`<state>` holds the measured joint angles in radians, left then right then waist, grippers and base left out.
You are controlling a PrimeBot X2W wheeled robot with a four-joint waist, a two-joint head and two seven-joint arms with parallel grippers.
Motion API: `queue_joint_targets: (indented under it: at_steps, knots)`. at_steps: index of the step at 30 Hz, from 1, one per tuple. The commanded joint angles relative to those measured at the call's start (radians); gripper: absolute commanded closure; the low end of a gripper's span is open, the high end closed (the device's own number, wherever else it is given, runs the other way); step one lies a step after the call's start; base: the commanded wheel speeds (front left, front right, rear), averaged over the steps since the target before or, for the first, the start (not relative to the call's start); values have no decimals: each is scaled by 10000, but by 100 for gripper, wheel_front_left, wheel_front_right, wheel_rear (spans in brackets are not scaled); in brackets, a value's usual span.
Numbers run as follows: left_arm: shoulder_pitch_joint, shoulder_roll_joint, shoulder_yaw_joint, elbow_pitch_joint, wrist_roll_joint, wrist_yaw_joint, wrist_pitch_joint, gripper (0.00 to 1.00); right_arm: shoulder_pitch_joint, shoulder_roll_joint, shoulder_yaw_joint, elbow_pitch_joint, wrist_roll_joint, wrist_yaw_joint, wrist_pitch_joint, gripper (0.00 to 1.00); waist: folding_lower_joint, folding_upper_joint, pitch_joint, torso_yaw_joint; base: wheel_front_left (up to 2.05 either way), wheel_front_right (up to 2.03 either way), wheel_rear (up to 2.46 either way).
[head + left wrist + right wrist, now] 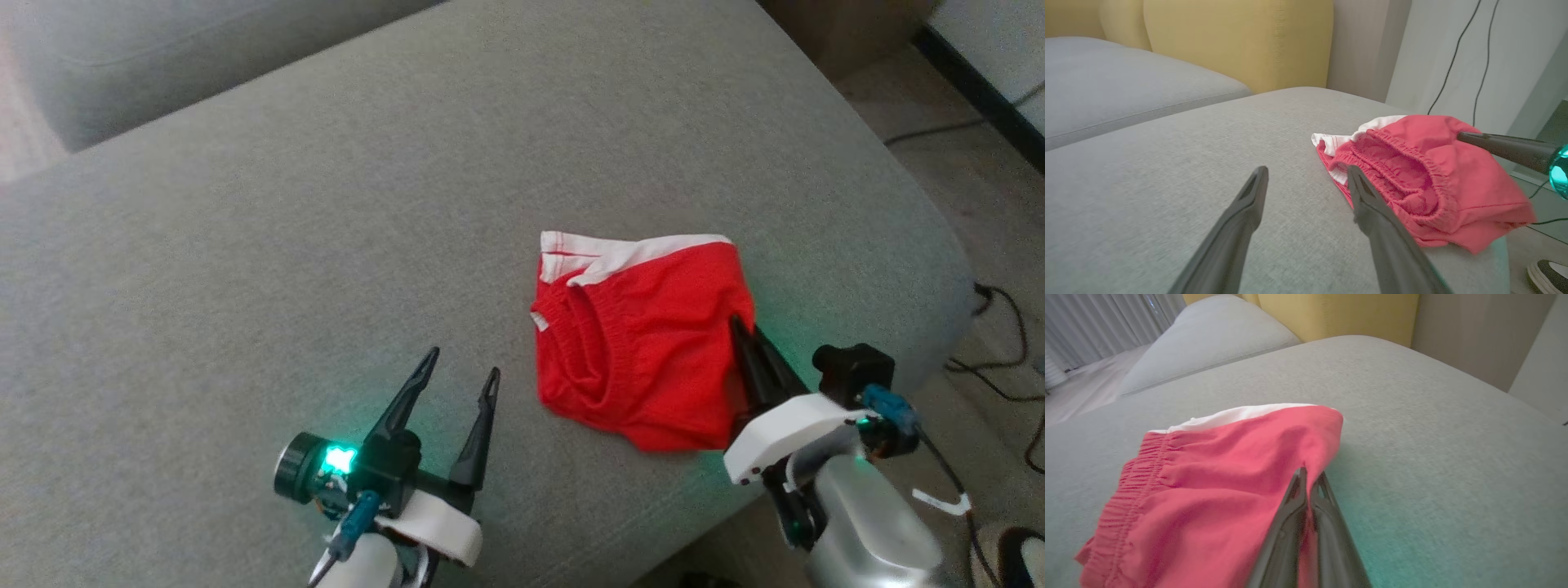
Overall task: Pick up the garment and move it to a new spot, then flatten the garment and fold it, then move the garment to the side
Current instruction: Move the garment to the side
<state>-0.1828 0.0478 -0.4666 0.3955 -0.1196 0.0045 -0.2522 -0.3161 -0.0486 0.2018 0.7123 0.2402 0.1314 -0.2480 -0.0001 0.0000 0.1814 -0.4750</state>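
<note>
The garment is a pair of red shorts with a white band, folded on the grey couch cushion toward its right side. My right gripper is shut on the garment's right edge, a fold of red cloth pinched between its fingertips. In the right wrist view the garment spreads left of the closed fingers. My left gripper stands open just left of the garment, nothing between its fingers. From the left wrist the garment lies to the right of the open fingers, elastic waistband facing me.
The cushion's right edge drops to the floor, where cables run. A shoe rests on the floor near the corner. A yellow backrest rises behind, and a second grey cushion lies to the left.
</note>
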Motion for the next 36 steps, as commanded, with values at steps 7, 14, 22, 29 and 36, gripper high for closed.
queue_joint_targets:
  at_steps: [7,14,22,29,36]
  knots:
    - [-635,24,10,-47,62,61,-95,0,-1455,-795,-256,141,-922,-7,-135,100,1,0,661,528,0,0,0]
    - [-723,24,119,47,177,107,-95,0,-3433,-2682,-638,1294,-1611,-7,245,100,1,0,1142,1487,0,0,0]
    - [-750,24,303,51,258,132,-95,0,-4625,-4046,-1483,2830,-2421,-7,672,100,1,0,1367,2052,0,0,0]
    - [-828,24,616,3,318,238,-95,0,-5069,-3976,-2956,3249,-3233,-7,103,0,1,0,1367,2168,0,0,0]
    - [-653,24,1320,-166,277,518,-95,0,-4715,-2401,-3365,1374,-3082,-7,-130,0,1,0,975,2378,0,0,0]
